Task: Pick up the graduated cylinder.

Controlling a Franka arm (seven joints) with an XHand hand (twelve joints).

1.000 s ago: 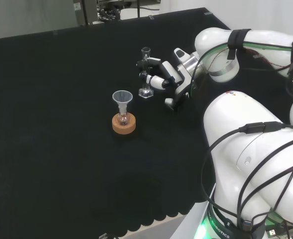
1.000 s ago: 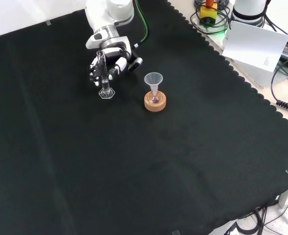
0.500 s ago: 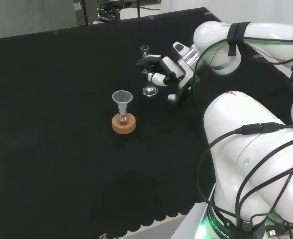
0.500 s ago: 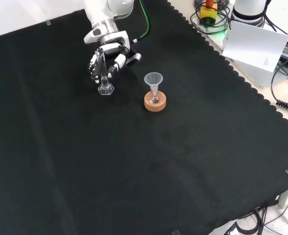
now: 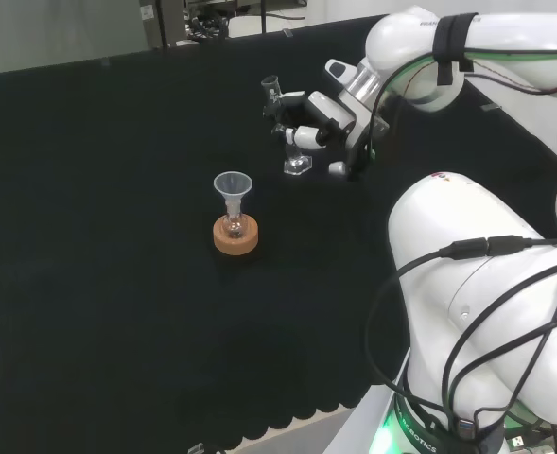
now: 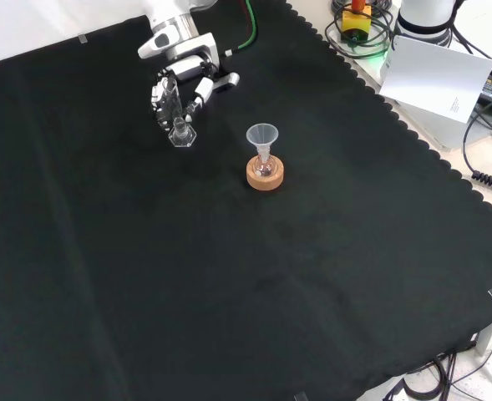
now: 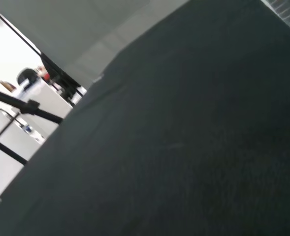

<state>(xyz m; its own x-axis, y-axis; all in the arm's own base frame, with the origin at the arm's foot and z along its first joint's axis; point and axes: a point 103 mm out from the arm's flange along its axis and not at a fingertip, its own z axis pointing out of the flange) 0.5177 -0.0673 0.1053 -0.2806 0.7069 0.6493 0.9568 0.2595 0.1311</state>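
A small clear graduated cylinder [image 5: 284, 125] with a hexagonal foot hangs tilted above the black cloth. The hand [image 5: 318, 121] has its fingers curled round the cylinder's stem. In the front view the same cylinder [image 6: 180, 126] hangs under the hand [image 6: 180, 86] near the top of the cloth, its foot lifted off the surface. The white arm reaches in from the right in the head view.
A clear funnel [image 5: 233, 194] stands in a small flask on a cork ring [image 5: 235, 236], nearer than the hand in the head view. In the front view the cork ring [image 6: 265, 174] sits right of the cylinder. The wrist view looks over the black cloth [image 7: 184, 147].
The hand has risen with the cylinder in it, lifting its foot off the cloth and tilting it. The funnel and cork ring have stayed put.
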